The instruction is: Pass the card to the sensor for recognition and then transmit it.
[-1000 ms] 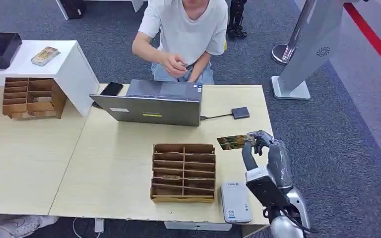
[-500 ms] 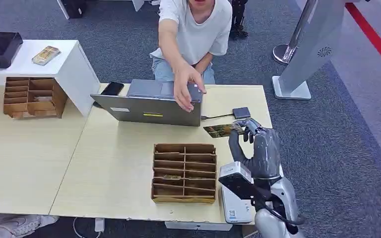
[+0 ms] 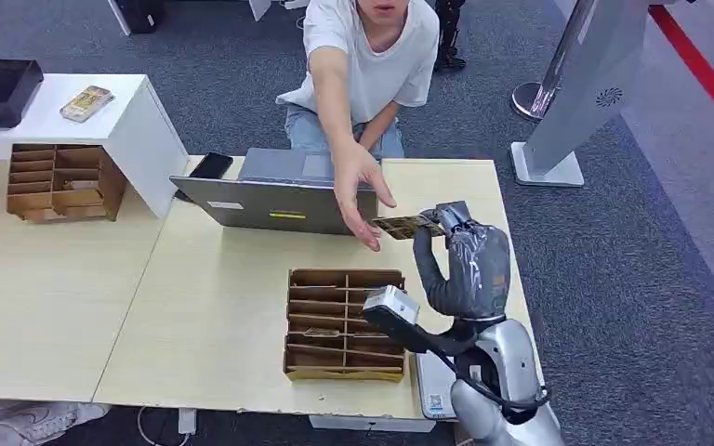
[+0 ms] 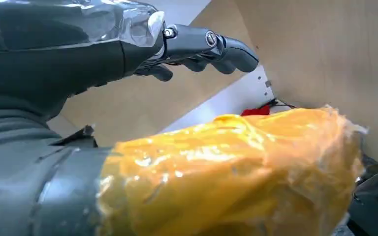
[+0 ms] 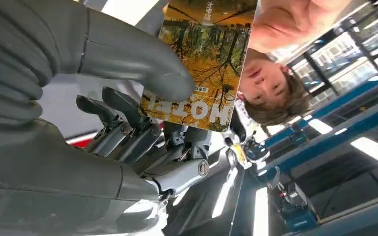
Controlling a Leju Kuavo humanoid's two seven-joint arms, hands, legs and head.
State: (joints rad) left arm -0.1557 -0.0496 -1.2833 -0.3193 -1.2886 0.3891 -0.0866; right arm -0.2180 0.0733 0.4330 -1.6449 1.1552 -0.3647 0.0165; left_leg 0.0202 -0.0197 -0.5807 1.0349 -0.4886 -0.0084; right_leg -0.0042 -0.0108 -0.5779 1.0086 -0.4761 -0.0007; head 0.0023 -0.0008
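- Head view: the right hand [image 3: 460,251] was raised above the right part of the light wooden table [image 3: 214,316], pinching the card [image 3: 407,226] between thumb and fingers, the card lying nearly flat with its free end toward the person [image 3: 363,65].
- The person's hand [image 3: 361,190] reached over the open laptop [image 3: 279,200], fingertips at or touching the card's far end; whether they gripped it could not be told.
- The card hung above bare tabletop between the laptop and the wooden slotted organizer [image 3: 344,323]; open table lay to the right of the hand up to the table's edge.
- A white sensor box [image 3: 432,390] sat at the near edge, partly hidden by the right arm. A phone [image 3: 210,165] lay by the laptop's left corner, and a second organizer [image 3: 60,181] stood on the left under a white shelf [image 3: 121,116].
- Grey carpet [image 3: 632,279] surrounded the table; a grey stand [image 3: 576,93] stood off to the right.
- Left wrist view: the left hand [image 4: 128,54] held nothing, its dark fingers [image 4: 211,46] loosely extended and apart beside pale wooden panels, an orange wrapped part filling the foreground.
- Right wrist view: the thick thumb [image 5: 138,61] pressed the card [image 5: 204,64], printed with autumn trees and white lettering, against the darker fingers [image 5: 128,125]; the person's hand [image 5: 295,22] sat at the card's far end.
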